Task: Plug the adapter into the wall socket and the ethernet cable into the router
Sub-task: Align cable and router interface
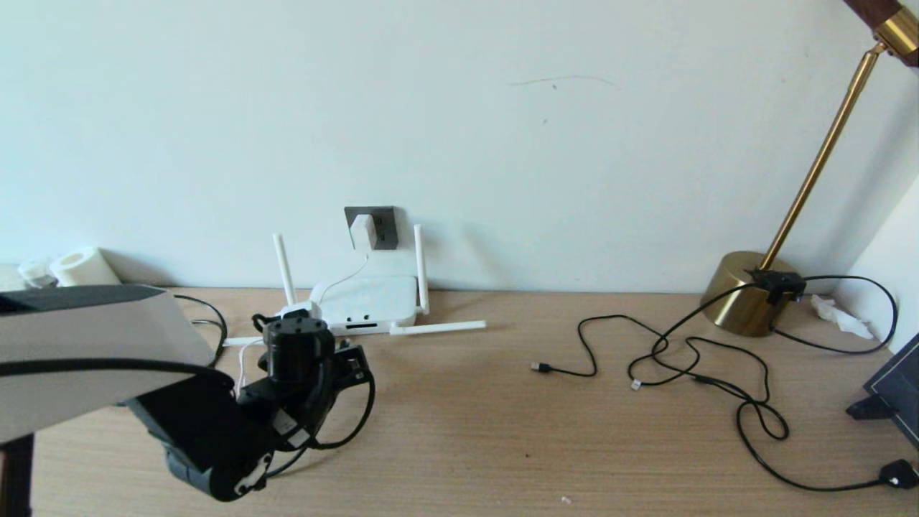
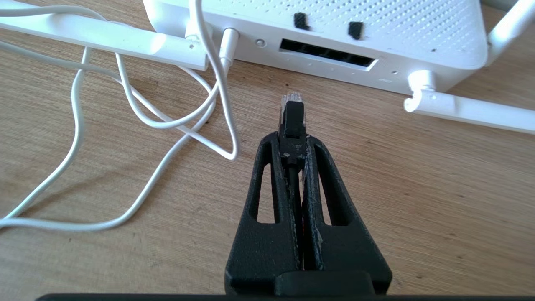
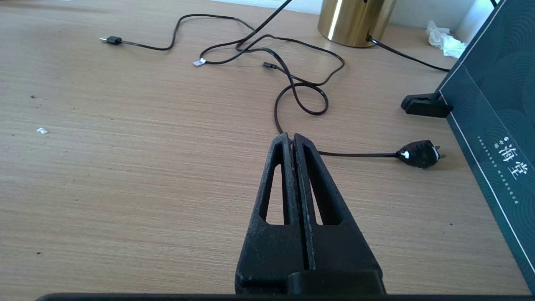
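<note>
Left gripper (image 2: 292, 140): clamped on the ethernet cable (image 2: 292, 115), plug just short of the router (image 2: 334, 25) ports.
Right gripper (image 3: 291, 140): fingers together, empty.

Only one bit of readable text is found: two pale Chinese characters, 海堂, printed on the dark teal box (image 3: 497, 108) in the right wrist view, with a row of tiny print beside them that can't be made out. Nothing legible is spotted elsewhere.
</note>
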Robot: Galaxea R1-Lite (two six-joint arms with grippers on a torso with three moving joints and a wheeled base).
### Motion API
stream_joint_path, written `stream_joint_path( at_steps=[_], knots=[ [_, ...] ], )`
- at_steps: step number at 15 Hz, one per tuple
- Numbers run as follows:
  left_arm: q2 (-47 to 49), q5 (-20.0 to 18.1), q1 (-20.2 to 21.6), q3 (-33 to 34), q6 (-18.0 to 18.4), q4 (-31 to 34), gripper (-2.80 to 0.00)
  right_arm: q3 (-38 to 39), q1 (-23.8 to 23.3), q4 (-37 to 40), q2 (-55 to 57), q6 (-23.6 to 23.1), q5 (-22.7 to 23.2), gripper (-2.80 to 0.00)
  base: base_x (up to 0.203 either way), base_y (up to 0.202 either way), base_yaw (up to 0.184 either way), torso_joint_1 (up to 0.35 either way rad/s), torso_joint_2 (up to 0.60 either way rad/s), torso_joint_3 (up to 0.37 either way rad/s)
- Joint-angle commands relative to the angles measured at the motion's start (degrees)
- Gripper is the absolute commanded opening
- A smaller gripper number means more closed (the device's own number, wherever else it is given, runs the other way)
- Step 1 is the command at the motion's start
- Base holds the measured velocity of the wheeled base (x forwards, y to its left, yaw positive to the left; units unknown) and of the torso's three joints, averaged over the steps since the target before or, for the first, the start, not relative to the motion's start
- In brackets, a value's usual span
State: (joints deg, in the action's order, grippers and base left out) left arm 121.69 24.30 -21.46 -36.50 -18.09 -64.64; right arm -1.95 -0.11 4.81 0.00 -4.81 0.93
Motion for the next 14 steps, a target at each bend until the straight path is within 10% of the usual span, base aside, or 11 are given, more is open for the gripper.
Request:
stream_joint_path(
  at_steps=[1,14],
  knots=[
    [0.6,-0.7,0.2,0.6,0.1,-0.5,-2.80,0.0,0.0,0.0,0.1,0.0,0.0,-2.80,0.000,0.000,0.000,0.000,0.00,0.000],
    [0.3,-3.8,2.3,3.4,8.7,-6.3,-2.80,0.0,0.0,0.0,0.1,0.0,0.0,-2.80,0.000,0.000,0.000,0.000,0.00,0.000]
  ],
)
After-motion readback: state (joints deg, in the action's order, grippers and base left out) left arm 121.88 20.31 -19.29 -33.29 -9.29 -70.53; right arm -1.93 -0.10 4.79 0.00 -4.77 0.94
